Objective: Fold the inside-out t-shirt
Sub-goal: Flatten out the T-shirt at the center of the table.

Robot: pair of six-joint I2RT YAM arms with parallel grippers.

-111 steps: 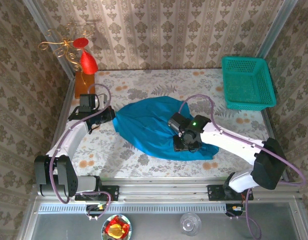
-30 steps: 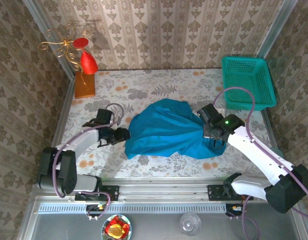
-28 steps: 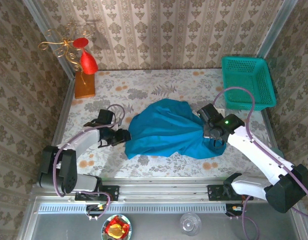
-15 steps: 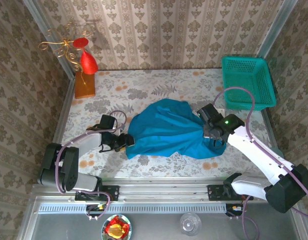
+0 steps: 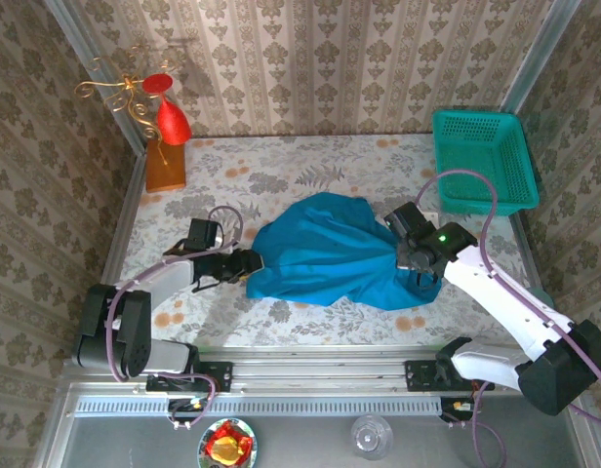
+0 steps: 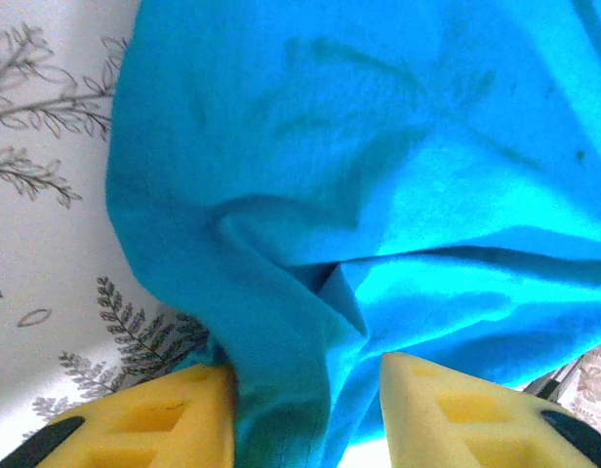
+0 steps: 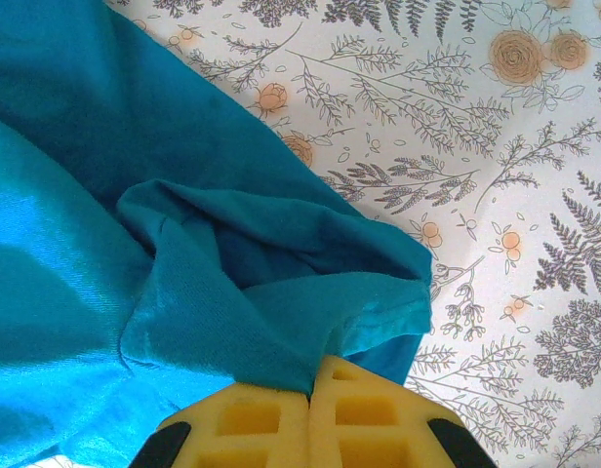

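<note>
The teal-blue t-shirt (image 5: 325, 258) lies bunched in the middle of the flowered table (image 5: 281, 175). My left gripper (image 5: 250, 265) is low at the shirt's left edge. In the left wrist view its yellow pads (image 6: 135, 419) stand apart around a hanging fold of the t-shirt (image 6: 379, 146). The left pad touches the cloth and a gap shows before the right pad, so the left gripper (image 6: 305, 409) is open. My right gripper (image 5: 418, 271) is at the shirt's right edge. In the right wrist view the right gripper (image 7: 312, 400) is shut on a hem of the t-shirt (image 7: 135, 244).
A green mesh basket (image 5: 481, 161) stands at the back right corner. A wooden block (image 5: 165, 168) with a red ornament (image 5: 172, 122) on a gold wire stand is at the back left. Wallpapered walls enclose the table on three sides.
My left gripper has moved down and toward the front at the shirt's left edge and opened, and the cloth there has bunched slightly. The right arm has moved right and up, and its gripper has closed.
</note>
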